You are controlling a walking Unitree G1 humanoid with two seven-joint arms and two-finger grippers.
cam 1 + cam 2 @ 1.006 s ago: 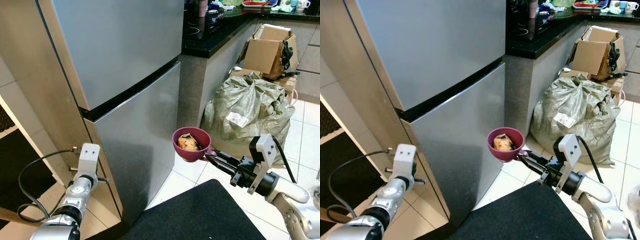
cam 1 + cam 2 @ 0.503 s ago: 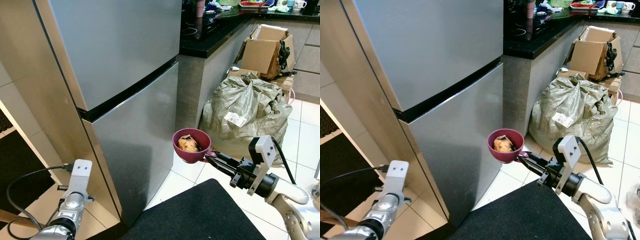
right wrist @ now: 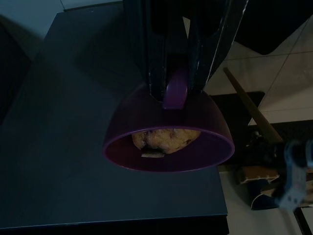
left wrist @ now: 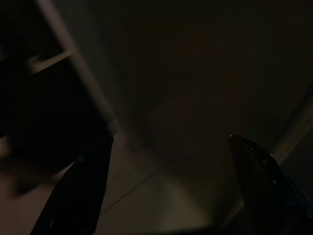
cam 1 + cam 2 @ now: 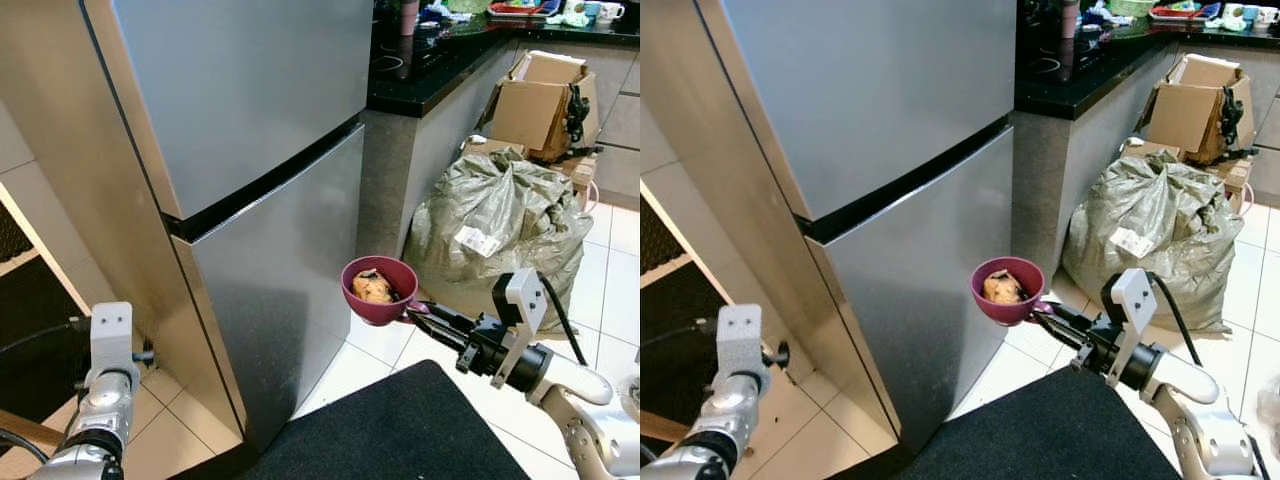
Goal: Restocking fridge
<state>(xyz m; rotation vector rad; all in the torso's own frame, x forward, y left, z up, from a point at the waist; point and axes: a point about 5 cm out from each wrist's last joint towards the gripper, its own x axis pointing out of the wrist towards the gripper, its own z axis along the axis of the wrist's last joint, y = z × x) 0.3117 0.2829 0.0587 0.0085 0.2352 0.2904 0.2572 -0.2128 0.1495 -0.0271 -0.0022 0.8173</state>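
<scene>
Black fingers of the right tool (image 5: pixel 425 312) clamped on the small handle of a purple bowl (image 5: pixel 378 290), held out level at the end of the silver right arm, in front of the lower door of the fridge (image 5: pixel 250 170) and apart from it. Inside the bowl, a lump of golden-brown food (image 5: pixel 374 289), seen again in the right wrist view (image 3: pixel 165 138) just below the rim. Behind the bowl, both steel doors of the fridge shut, with a dark gap between upper and lower door. Beside the fridge, a black table (image 5: pixel 430 70) carrying cups and other small items too far off to tell apart. On the tiled floor near the table, a bulging grey-green sack (image 5: pixel 495 225), with open cardboard boxes (image 5: pixel 540 100) behind it. Under the right arm, a dark table top. Low at the fridge's side, the left tool (image 4: pixel 168 186) spread wide on nothing, pointed at a dim wall and floor.
</scene>
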